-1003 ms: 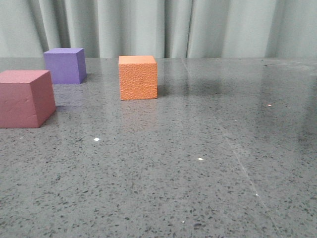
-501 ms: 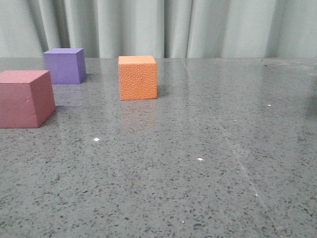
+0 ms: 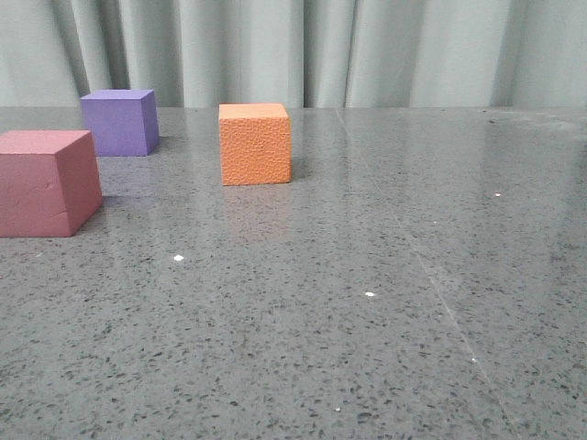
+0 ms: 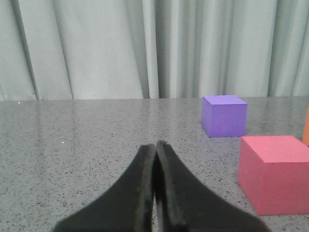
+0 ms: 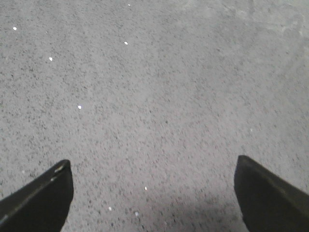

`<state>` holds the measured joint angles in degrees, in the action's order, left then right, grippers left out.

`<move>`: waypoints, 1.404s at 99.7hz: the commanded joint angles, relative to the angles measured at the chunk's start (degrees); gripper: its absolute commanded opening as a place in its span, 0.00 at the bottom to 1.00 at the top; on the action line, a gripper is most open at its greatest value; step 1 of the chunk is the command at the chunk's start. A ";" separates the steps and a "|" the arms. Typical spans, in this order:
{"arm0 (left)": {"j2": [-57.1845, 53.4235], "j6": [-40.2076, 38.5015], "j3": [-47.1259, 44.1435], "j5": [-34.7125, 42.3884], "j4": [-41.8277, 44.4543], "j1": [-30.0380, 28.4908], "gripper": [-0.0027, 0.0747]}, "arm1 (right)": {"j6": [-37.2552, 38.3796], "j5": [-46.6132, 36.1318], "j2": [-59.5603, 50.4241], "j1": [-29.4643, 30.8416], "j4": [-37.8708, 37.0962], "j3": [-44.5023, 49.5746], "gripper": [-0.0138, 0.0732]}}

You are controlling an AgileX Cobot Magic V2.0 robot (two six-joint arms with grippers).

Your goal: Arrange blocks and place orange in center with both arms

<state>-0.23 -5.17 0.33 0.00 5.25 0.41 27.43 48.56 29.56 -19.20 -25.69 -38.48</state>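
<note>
Our left hand (image 4: 155, 145) is pressed closed and empty; the pinkish-red foam cube (image 4: 274, 166) sits near it, the purple foam cube (image 4: 224, 115) beyond. Our right hand (image 5: 154, 176) is spread wide over bare grey speckled tabletop (image 5: 159, 87), and the pebbled orange foam cube (image 3: 256, 143) stands well apart from both.

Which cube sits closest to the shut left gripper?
The pinkish-red cube; it lies nearer the left gripper than the purple cube behind it.

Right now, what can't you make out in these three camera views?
- Pink cube: front view's left edge cuts it off; left wrist view's right edge clips its side.
- Orange cube: only a sliver at the left wrist view's edge.
- Both arms: absent from the front view.
- Right gripper: open over bare table; no cubes in its view.
- Left gripper: shut, empty.
</note>
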 commanded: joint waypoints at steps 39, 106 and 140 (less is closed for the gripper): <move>-1.90 -0.44 -3.22 4.36 -0.12 0.03 0.01 | 0.00 -0.33 -10.72 0.32 -1.41 0.91 0.07; -1.90 -0.44 -3.22 4.36 -0.12 0.03 0.01 | 0.00 -0.40 -10.72 0.32 -1.41 0.91 0.08; -1.90 -0.44 -3.22 4.36 -0.12 0.03 0.01 | 0.00 -2.62 -12.49 0.40 -1.40 2.08 0.08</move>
<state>-0.23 -5.17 0.33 0.00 5.25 0.41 27.47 51.22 17.71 -19.20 -25.49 -35.88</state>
